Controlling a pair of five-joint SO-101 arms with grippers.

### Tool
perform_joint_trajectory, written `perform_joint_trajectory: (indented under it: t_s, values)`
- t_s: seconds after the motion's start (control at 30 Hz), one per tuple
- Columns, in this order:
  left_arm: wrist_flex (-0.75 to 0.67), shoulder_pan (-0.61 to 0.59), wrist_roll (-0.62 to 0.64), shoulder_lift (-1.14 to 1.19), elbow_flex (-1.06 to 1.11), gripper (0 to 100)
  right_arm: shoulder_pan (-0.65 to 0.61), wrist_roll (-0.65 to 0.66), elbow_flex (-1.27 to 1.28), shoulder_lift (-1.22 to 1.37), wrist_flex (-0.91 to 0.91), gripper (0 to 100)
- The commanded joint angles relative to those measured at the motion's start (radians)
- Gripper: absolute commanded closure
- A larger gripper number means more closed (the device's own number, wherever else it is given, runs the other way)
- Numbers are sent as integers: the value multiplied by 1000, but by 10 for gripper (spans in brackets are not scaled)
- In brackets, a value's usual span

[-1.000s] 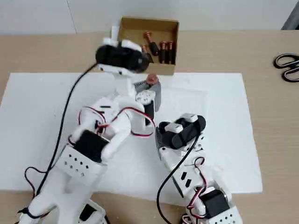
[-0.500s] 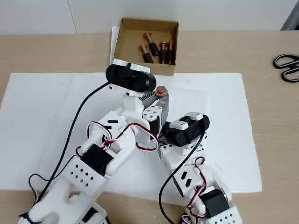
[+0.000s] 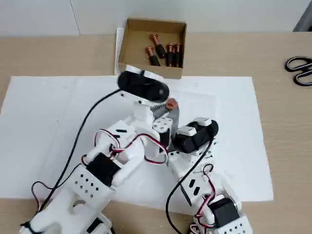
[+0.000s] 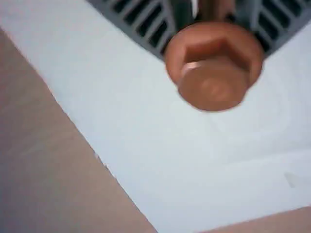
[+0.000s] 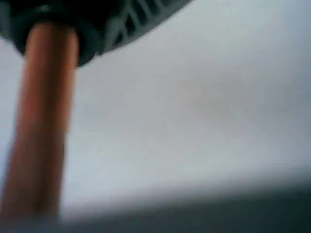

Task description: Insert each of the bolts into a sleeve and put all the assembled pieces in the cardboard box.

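Your left gripper is clamping its grey fingers on a copper bolt, with the hex head pointing out over the white sheet. Your right arm is sitting just beside it, and its gripper is holding the black part on the bolt's shaft. Several assembled pieces are lying in the cardboard box, well apart from the scissors.

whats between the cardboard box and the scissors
A bare stretch of wooden table separates the cardboard box from the scissors, as the high view shows.
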Motion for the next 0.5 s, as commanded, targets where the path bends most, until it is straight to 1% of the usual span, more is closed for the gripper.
perform_joint_trajectory:
  t_s: [0.0,0.1,0.47]
  values:
    - [5,5,0,-25,-45,994,-8,-9,-2,-8,-24,995]
    - [6,5,0,-21,-44,994,-8,-9,14,-8,-28,995]
    - [126,6,-5,-18,-45,994,-8,-9,14,-8,-28,995]
